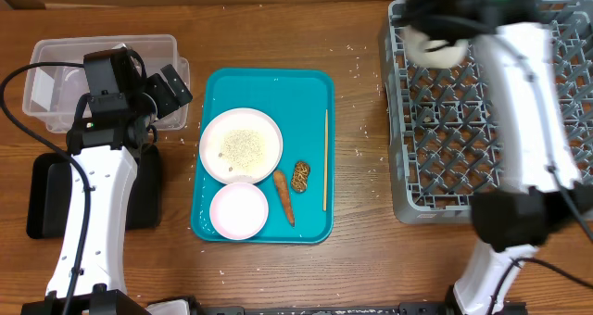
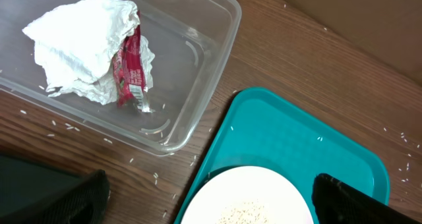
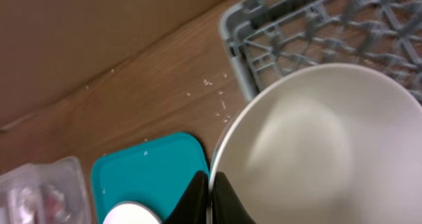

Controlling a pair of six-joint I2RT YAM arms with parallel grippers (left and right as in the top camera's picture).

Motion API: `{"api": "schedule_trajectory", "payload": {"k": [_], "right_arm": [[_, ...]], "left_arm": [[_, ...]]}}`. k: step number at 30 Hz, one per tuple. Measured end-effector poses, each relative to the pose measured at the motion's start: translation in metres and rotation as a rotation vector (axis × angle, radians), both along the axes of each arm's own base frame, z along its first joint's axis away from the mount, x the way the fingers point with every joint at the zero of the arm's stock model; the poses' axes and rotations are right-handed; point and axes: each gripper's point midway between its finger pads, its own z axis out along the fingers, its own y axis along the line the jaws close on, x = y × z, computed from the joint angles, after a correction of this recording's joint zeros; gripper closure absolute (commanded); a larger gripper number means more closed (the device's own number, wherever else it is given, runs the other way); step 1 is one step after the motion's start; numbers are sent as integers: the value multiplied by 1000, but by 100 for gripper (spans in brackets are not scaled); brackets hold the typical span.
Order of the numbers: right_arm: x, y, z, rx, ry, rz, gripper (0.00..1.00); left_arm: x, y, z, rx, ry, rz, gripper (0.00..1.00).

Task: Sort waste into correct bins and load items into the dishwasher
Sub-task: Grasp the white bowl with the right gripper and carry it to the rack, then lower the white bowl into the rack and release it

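In the overhead view my right gripper (image 1: 419,30) hangs over the far left corner of the grey dishwasher rack (image 1: 445,148). It is shut on the rim of a white bowl (image 1: 437,48). The right wrist view shows both fingers pinching that bowl (image 3: 316,145) at its edge, gripper (image 3: 211,199). My left gripper (image 2: 211,204) is open, high over the right edge of the clear bin (image 2: 204,72), left of the teal tray (image 2: 297,138). Crumpled white paper with a red scrap (image 2: 89,46) lies inside the clear bin. The black bin (image 1: 51,199) lies partly under my left arm.
On the teal tray (image 1: 315,83) sit the rice plate (image 1: 241,145), a smaller pale bowl (image 1: 239,210), an orange carrot (image 1: 283,196), a brown lump (image 1: 301,175) and a thin wooden stick (image 1: 325,159). Loose rice grains (image 2: 155,178) dot the wooden table.
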Motion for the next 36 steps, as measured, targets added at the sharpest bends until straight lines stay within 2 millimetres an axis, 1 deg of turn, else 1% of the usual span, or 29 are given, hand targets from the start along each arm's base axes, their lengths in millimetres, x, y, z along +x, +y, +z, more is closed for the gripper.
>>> {"api": "schedule_trajectory", "payload": {"k": [1, 3, 5, 7, 9, 13, 17, 20, 23, 26, 29, 33, 36], "right_arm": [[-5, -13, 2, 20, 10, -4, 96], [-16, -43, 0, 71, 52, -19, 96], [-21, -63, -6, 117, 73, -16, 96], [-28, -77, -14, 169, 102, -8, 96], [-33, -87, -21, 215, 121, 4, 96], [-42, -97, -41, 304, 155, 50, 96], [-47, -93, -63, 399, 184, 87, 96], [-49, -88, -77, 503, 178, 121, 96], [-50, -86, -85, 593, 160, 137, 96], [-57, -87, -95, 702, 161, 130, 96], [-64, -96, -103, 762, 165, 100, 96], [-71, -124, -102, 790, 134, 38, 96], [-76, -131, -102, 793, 133, 28, 96]], "left_arm": [[0, 0, 0, 0, 0, 0, 0], [0, 0, 0, 0, 0, 0, 0], [0, 0, 0, 0, 0, 0, 0], [0, 0, 0, 0, 0, 0, 0], [0, 0, 0, 0, 1, 0, 0], [0, 0, 0, 0, 0, 0, 0], [0, 0, 0, 0, 0, 0, 0], [0, 0, 0, 0, 0, 0, 0], [0, 0, 0, 0, 1, 0, 0], [0, 0, 0, 0, 0, 0, 0], [0, 0, 0, 0, 0, 0, 0], [0, 0, 0, 0, 0, 0, 0], [0, 0, 0, 0, 0, 0, 0]]}}
